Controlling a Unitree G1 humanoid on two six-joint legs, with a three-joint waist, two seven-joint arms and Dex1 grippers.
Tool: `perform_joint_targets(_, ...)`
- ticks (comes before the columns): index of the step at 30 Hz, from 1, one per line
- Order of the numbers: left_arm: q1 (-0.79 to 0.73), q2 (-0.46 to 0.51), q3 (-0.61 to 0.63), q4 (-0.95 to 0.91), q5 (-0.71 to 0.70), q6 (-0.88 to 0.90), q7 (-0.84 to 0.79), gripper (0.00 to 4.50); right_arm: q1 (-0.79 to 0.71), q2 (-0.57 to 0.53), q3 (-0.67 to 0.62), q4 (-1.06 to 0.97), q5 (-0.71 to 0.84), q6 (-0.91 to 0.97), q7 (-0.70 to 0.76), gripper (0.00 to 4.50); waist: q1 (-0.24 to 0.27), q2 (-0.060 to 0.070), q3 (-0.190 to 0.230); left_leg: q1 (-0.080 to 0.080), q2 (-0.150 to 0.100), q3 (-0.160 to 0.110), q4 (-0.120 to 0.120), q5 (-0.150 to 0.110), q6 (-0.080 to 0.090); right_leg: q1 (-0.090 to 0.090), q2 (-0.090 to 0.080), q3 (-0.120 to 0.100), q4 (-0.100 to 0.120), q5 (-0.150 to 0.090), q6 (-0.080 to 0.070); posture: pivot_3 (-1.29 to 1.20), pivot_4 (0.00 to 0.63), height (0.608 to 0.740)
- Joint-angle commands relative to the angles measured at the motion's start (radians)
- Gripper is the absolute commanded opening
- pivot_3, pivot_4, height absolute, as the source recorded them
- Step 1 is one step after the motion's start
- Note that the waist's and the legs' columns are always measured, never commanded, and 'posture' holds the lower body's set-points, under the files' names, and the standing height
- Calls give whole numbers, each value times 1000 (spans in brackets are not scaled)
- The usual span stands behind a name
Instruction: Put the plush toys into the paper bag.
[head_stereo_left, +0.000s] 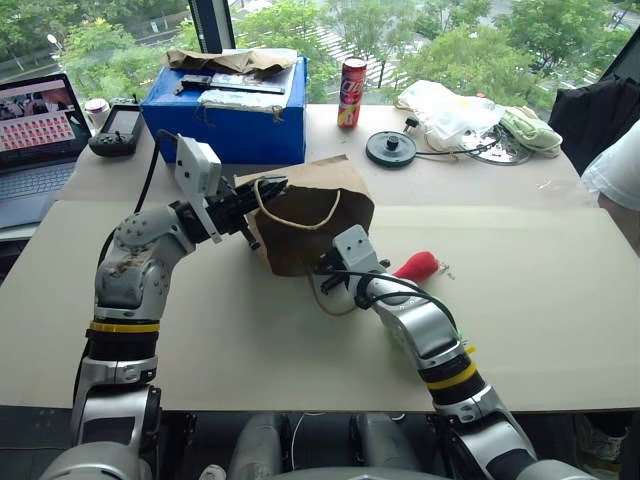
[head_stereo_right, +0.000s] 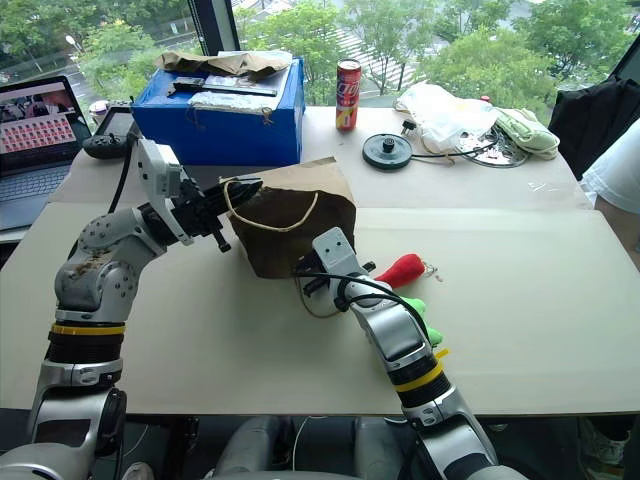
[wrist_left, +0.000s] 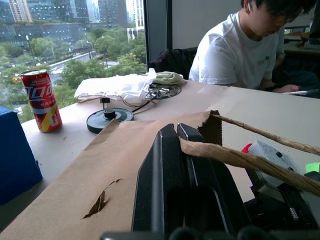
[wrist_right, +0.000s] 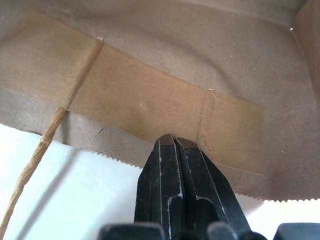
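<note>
My left claw (head_stereo_left: 268, 190) clamps the bag (head_stereo_left: 312, 215) handle, my right claw (head_stereo_left: 325, 268) presses on its lower lip, holding it open; next I must fetch the chili (head_stereo_left: 416, 266) at three o'clock.

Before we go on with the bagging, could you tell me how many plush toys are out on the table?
2. The red chili toy lies on the table just right of the paper bag; the green toy peeks out behind the right arm, mostly hidden. Others could be hidden inside the bag.

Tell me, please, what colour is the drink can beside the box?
The drink can is red with white lettering, best seen in the left wrist view.
</note>
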Motion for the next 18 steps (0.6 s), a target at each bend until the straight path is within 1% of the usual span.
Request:
perform_joint_targets(1,-9,0,7,-29,0,-13,0,0,20,-1,7,21,-5,48,27,129,0,0,0,0,0,0,0,0,0,0,0,0,0,0,0,0,150,739)
perform_joint_targets(5,16,10,-32,-18,50,-55,-24,0,27,48,-90,-23,56,53,30,129,2,0,0,0,0,0,0,0,0,0,0,0,0,0,0,0,150,739)
perform_joint_targets(7,22,2,-31,-13,50,-56,-23,0,34,68,-146,-67,89,77,30,129,2,0,0,0,0,0,-1,0,0,0,0,0,0,0,0,0,150,739)
perform_joint_targets(12,19,-4,-37,11,67,-78,-25,0,63,56,-222,-208,138,137,40,129,4,0,0,-2,0,0,-1,0,0,-2,-1,0,0,0,0,0,150,739)
perform_joint_targets(13,19,-5,-39,15,70,-83,-27,0,69,59,-241,-239,155,149,40,617,5,0,0,-2,0,0,-1,0,0,-2,-1,0,0,0,0,0,150,739)
perform_joint_targets(14,18,-7,-38,18,69,-84,-27,0,70,59,-266,-278,171,170,37,739,6,0,0,-2,0,0,-1,0,0,-2,-1,0,0,0,0,0,150,739)
perform_joint_targets(15,16,-9,-39,21,71,-87,-29,0,73,50,-293,-320,184,196,36,1028,6,0,0,-2,0,0,-1,0,0,-2,-2,0,-1,0,0,0,150,739)
perform_joint_targets(17,12,-12,-38,26,72,-90,-30,0,81,14,-342,-387,196,238,34,1720,6,0,0,-3,0,0,-1,0,0,-2,-1,0,-1,0,0,0,150,739)
perform_joint_targets(18,11,-14,-37,27,73,-92,-30,0,91,-14,-358,-418,200,256,42,2135,7,0,0,-3,0,0,-1,0,0,-2,-1,0,-1,0,0,0,150,739)
